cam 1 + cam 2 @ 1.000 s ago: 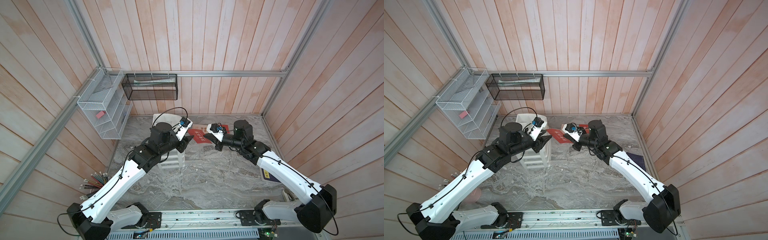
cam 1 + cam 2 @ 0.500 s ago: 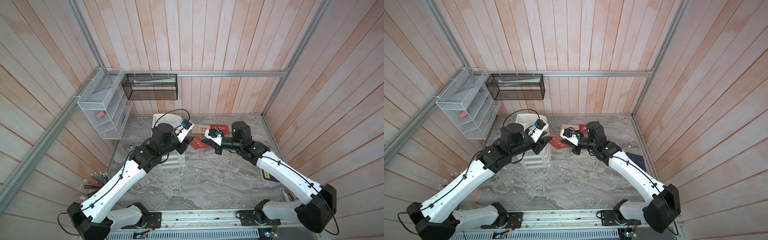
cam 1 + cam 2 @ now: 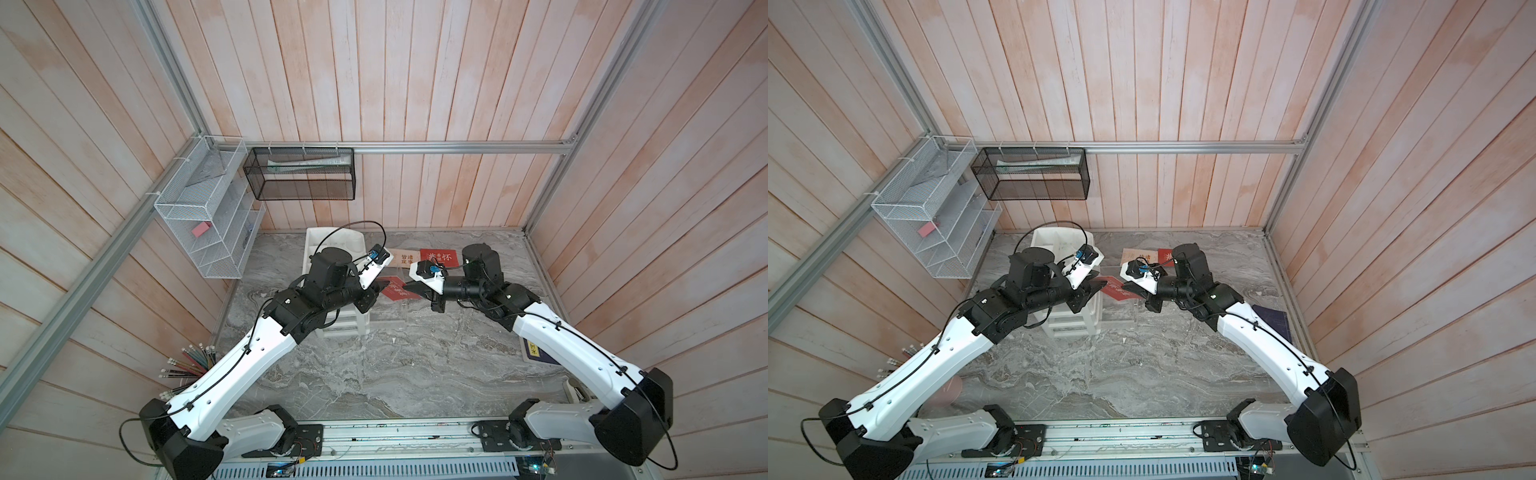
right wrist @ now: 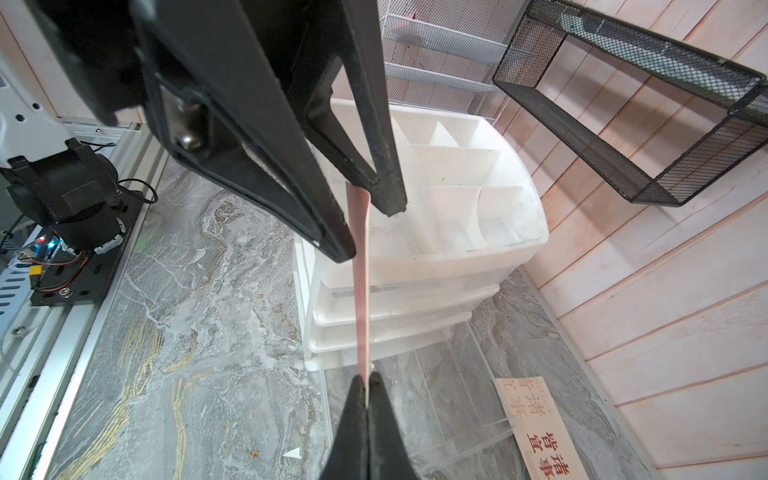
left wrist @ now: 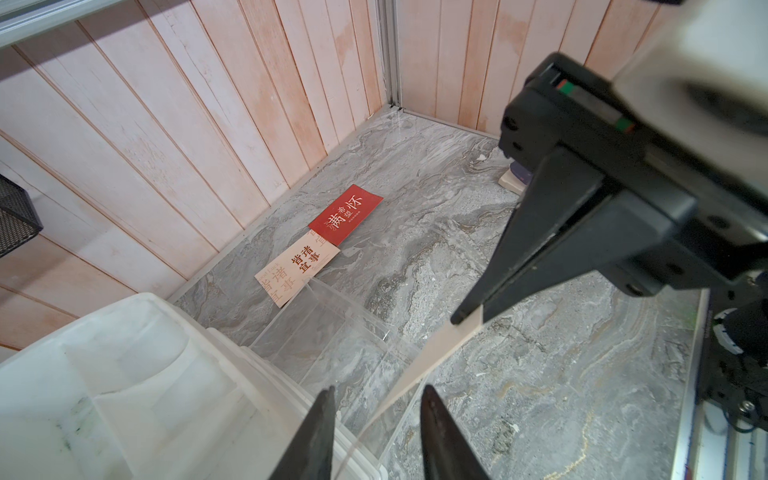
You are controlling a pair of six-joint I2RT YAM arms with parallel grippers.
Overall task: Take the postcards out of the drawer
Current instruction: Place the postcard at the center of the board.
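My right gripper (image 4: 368, 376) is shut on the end of a red postcard (image 4: 362, 291), held edge-on in the air above the pulled-out clear drawer (image 4: 449, 399). The card's other end runs between the fingers of my left gripper (image 5: 379, 387), which stands open with a gap on each side of the red postcard (image 5: 432, 357). In both top views the two grippers (image 3: 384, 286) (image 3: 409, 286) face each other over the card (image 3: 395, 291). A beige postcard (image 3: 405, 257) and a second red postcard (image 3: 438, 257) lie on the table by the back wall.
The white drawer unit (image 3: 345, 324) stands under my left arm, its clear drawer (image 5: 340, 332) open toward the right. A navy booklet (image 3: 536, 353) lies at the table's right edge. A white wire shelf (image 3: 208, 212) and a black mesh basket (image 3: 303, 174) hang on the walls.
My right gripper has carried the red postcard slightly toward the front of the table. The left gripper's jaws have narrowed around the card's free end.
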